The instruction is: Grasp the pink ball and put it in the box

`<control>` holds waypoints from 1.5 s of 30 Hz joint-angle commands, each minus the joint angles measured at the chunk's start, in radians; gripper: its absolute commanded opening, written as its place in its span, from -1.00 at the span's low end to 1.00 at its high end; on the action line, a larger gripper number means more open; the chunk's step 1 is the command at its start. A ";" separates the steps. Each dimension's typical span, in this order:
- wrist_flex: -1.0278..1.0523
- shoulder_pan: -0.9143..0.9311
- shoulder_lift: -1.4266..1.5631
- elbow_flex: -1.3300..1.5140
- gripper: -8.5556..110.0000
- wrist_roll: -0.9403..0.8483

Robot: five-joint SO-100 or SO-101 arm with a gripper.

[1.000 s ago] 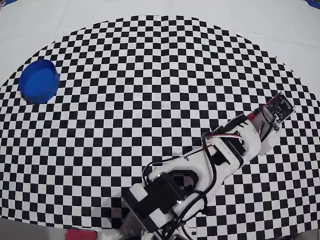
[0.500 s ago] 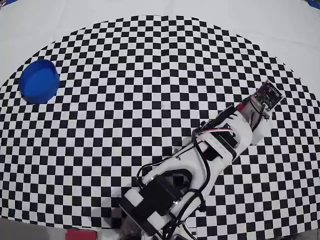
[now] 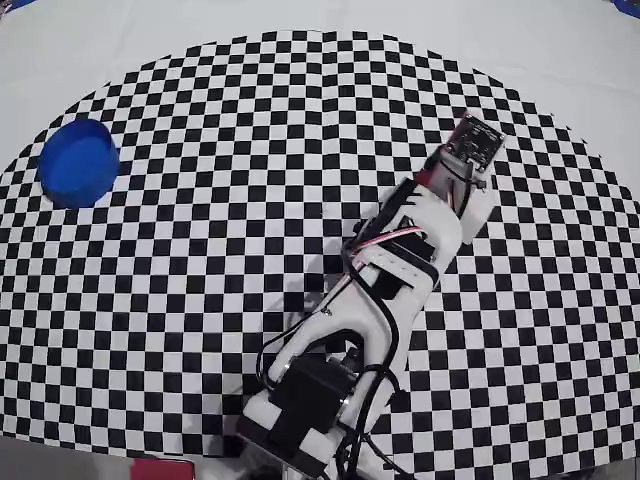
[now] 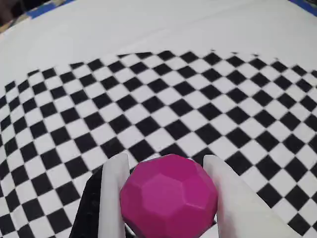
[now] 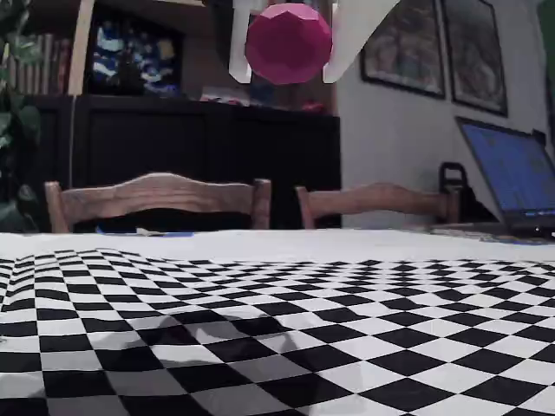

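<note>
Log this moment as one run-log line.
phase: carry | gripper: shut on pink ball, lifted off checkered mat | box: empty, far left in overhead view

Ball (image 4: 168, 197): small, magenta-pink, faceted sphere, clamped between the two white fingers (image 4: 114, 193) of the end effector (image 4: 166, 163), raised clear above the checkered table (image 5: 347, 347). Box (image 3: 79, 162): round, bright-blue, shallow, upright, at the checkered area's left edge in the overhead view.

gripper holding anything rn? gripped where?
Yes: the pink ball, pinched across its middle between the gripper's two white fingers, lifted clear of the checkered table.
</note>
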 commanded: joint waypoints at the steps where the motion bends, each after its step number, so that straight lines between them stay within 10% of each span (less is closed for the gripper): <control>1: -0.011 -0.049 0.055 -0.008 -0.85 -0.005; 45: -0.014 -0.647 0.110 0.026 -0.85 -0.006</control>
